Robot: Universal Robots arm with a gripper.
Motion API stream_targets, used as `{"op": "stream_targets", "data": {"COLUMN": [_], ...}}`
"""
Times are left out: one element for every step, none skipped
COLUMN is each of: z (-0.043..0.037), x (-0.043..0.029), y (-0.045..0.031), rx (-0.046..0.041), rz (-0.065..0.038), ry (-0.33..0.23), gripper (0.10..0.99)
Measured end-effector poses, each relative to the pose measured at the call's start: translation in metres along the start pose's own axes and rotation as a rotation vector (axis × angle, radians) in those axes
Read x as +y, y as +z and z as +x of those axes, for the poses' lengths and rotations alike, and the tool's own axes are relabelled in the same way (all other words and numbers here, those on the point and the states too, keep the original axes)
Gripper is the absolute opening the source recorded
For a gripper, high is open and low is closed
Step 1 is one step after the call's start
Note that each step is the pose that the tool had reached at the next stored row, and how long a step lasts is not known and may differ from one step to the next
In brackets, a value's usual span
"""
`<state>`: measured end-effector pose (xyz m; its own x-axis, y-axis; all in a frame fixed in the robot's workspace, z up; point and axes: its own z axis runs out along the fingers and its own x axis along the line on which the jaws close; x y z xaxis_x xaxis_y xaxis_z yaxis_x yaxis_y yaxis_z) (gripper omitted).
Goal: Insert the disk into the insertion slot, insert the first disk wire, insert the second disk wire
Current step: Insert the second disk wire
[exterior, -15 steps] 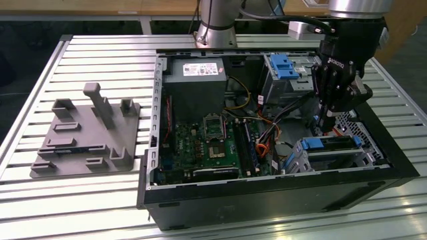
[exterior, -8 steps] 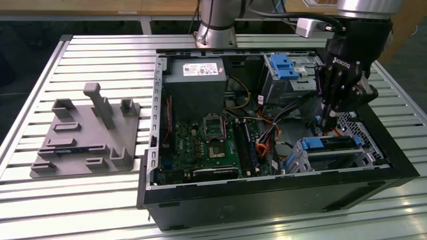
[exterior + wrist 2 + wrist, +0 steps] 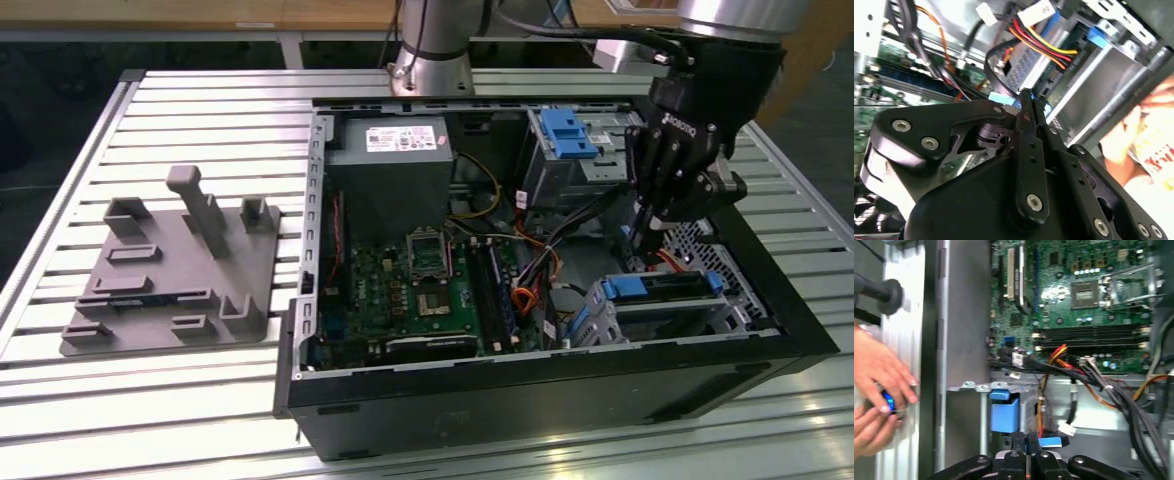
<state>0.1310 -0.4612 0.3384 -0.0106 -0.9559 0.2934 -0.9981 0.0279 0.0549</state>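
My gripper (image 3: 654,235) is matt black metal, its links studded with bright steel screws. The disk (image 3: 663,290) looks dull silver, edged in glossy blue plastic, inside the insertion slot (image 3: 721,262) of perforated bare sheet metal. The table (image 3: 174,100) is ribbed, satiny aluminium; the fixture (image 3: 167,275) on it is matt grey plastic.

The slatted metal desk (image 3: 200,90) carries 2 things. An open black computer case (image 3: 534,390) lies on its side toward the exterior view's right, and a grey plastic fixture (image 3: 174,285) sits just beside it on the left.
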Motion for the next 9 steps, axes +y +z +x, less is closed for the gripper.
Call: {"op": "stream_targets", "data": {"z": [0.0002,0.0005,0.0008,0.0012,0.0019,0.0029,0.0041,0.005,0.0058], "x": [0.0,0.0,0.0,-0.0001,-0.0004,-0.001,-0.0017,-0.0024,-0.0031], "y": [0.0001,0.0001,0.0002,0.0003,0.0002,-0.0001,-0.0001,0.0001,0.0003], "rx": [-0.0157,-0.0307,-0.0447,-0.0585,-0.0704,-0.0775,-0.0843,-0.0905,-0.0972], "rz": [0.0,0.0,-0.001,-0.001,-0.001,-0.001,-0.002,-0.003,-0.006], "ry": [-0.001,-0.002,-0.002,-0.003,-0.004,-0.004,-0.005,-0.006,-0.007], "gripper": [0.141,0.141,0.141,0.141,0.141,0.141,0.141,0.141,0.141]}}
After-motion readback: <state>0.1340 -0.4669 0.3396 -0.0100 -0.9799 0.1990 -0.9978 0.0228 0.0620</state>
